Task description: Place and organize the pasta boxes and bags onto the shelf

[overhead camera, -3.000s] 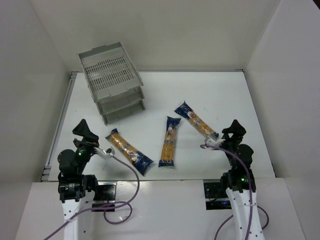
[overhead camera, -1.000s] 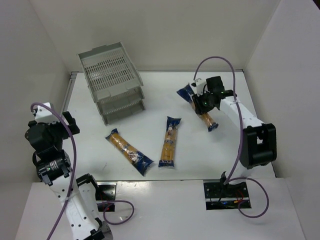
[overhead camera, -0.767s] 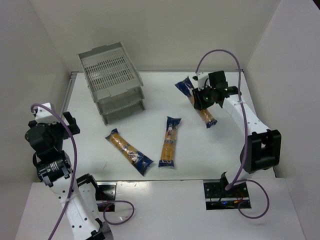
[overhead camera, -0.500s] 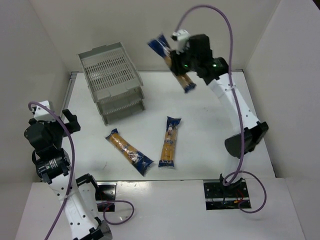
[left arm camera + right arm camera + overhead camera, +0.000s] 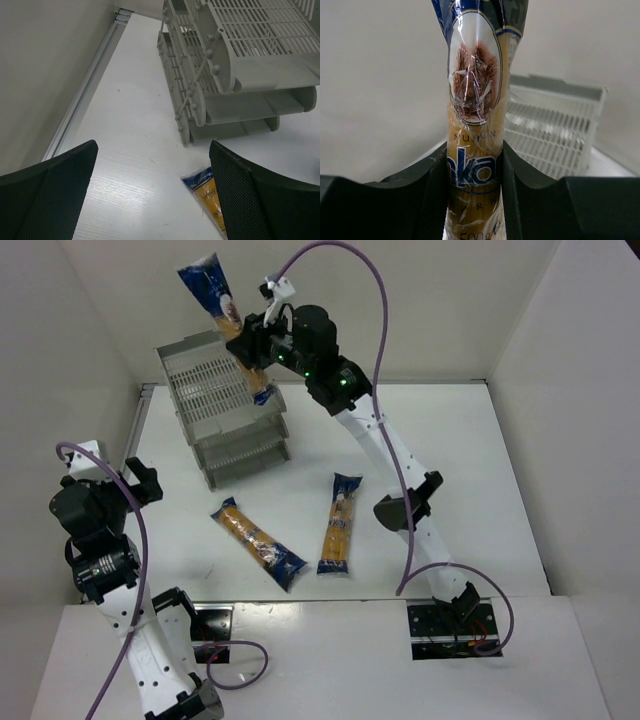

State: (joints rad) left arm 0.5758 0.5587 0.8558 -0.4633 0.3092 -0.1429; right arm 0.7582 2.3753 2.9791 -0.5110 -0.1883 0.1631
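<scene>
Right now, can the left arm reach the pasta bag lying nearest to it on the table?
Probably yes. The left gripper is open, and the nearest bag lies on the table just ahead of it, with nothing between them.

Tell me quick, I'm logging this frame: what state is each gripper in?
Left gripper: open, holding nothing.
Right gripper: closed on a pasta bag.

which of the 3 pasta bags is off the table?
The bag clamped in the right gripper, held above the shelf. The other two bags lie flat on the table.
</scene>
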